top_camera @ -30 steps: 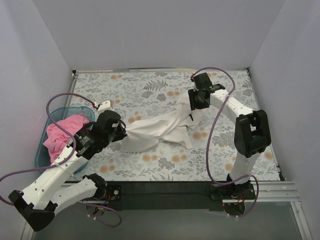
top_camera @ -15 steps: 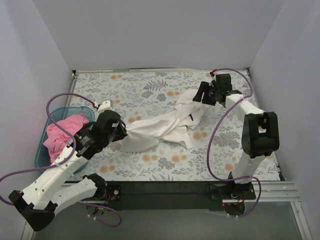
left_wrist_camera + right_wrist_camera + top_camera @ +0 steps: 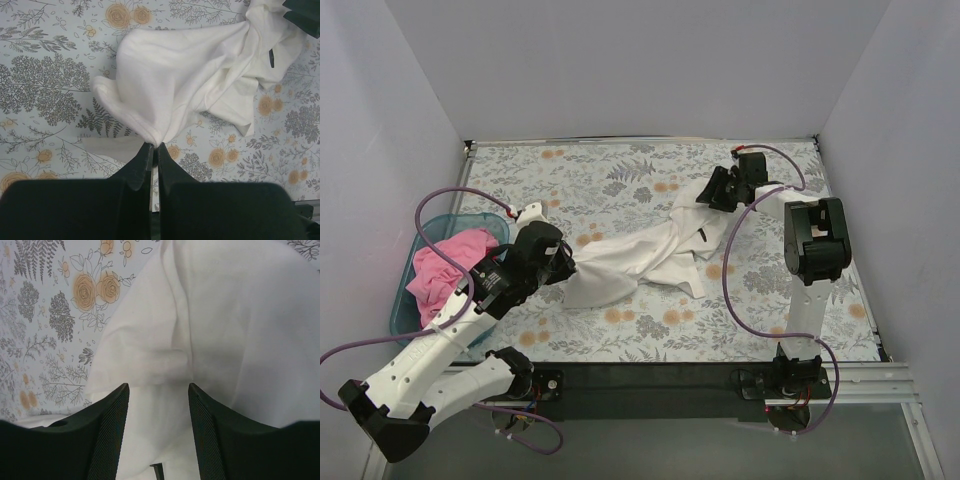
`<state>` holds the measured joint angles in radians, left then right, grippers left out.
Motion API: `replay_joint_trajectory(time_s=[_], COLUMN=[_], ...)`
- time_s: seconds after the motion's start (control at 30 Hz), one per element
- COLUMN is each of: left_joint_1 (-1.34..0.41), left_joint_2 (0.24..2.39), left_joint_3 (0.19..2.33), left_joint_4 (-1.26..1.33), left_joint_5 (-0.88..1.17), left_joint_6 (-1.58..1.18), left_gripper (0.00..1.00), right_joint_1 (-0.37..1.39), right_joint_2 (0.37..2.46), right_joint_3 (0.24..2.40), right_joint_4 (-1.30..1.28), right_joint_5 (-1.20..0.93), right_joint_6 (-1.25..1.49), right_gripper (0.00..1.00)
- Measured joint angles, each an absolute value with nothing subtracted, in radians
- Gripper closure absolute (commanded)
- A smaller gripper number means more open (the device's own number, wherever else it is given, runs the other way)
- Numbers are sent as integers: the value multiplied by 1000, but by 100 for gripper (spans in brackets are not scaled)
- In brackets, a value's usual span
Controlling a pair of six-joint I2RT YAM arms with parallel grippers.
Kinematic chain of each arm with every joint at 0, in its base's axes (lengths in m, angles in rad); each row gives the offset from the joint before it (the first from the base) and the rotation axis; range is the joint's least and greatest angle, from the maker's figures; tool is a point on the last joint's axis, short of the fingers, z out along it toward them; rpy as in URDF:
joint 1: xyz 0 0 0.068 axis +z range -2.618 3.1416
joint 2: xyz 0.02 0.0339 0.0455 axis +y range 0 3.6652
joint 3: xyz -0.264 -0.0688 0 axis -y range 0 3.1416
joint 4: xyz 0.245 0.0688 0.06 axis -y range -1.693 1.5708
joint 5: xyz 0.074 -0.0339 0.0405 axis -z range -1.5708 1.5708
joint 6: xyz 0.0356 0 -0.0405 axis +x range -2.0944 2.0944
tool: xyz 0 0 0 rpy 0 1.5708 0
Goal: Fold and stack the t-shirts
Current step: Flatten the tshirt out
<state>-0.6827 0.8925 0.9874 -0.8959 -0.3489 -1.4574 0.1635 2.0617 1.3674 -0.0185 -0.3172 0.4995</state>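
The white t-shirt (image 3: 645,255) lies crumpled and stretched across the middle of the floral table. My left gripper (image 3: 563,265) is shut on its near-left end; in the left wrist view the cloth (image 3: 190,65) bunches into the closed gripper (image 3: 154,146). My right gripper (image 3: 712,190) is open just above the shirt's far right end. The right wrist view shows white cloth (image 3: 225,325) under the gripper (image 3: 157,390), nothing held. The pink t-shirt (image 3: 448,260) lies heaped in the teal basket (image 3: 408,300) at the left.
The floral tablecloth (image 3: 620,170) covers the table. Grey walls close in the back and both sides. A purple cable (image 3: 445,195) loops over the basket. The right arm's body (image 3: 815,250) stands at the right side.
My right gripper has swung right, then back to hover over the shirt's far end. The cloth's far end has stayed as it lay. The left arm has held still.
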Motion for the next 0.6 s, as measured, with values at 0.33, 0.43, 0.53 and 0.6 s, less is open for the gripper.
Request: replay_joint_trajectory(time_s=[0.33, 0.43, 0.53, 0.6], left_joint_1=[-683, -683, -683, -683], left_joint_2=[892, 892, 891, 888], left_joint_3=[975, 975, 973, 970], left_joint_4=[-890, -890, -890, -890], left_joint_5=[-340, -340, -339, -339], left_joint_6=[-1460, -1463, -1465, -1467], left_gripper=[100, 100, 100, 100], right_joint_1=[163, 163, 163, 163], right_joint_2=[2088, 2092, 2103, 2109], right_joint_3=[1370, 1371, 1371, 1371], right_joint_4=[7, 12, 24, 27], right_joint_5=[-308, -308, -308, -306], right_joint_6=[522, 524, 527, 528], right_gripper=[54, 63, 72, 80])
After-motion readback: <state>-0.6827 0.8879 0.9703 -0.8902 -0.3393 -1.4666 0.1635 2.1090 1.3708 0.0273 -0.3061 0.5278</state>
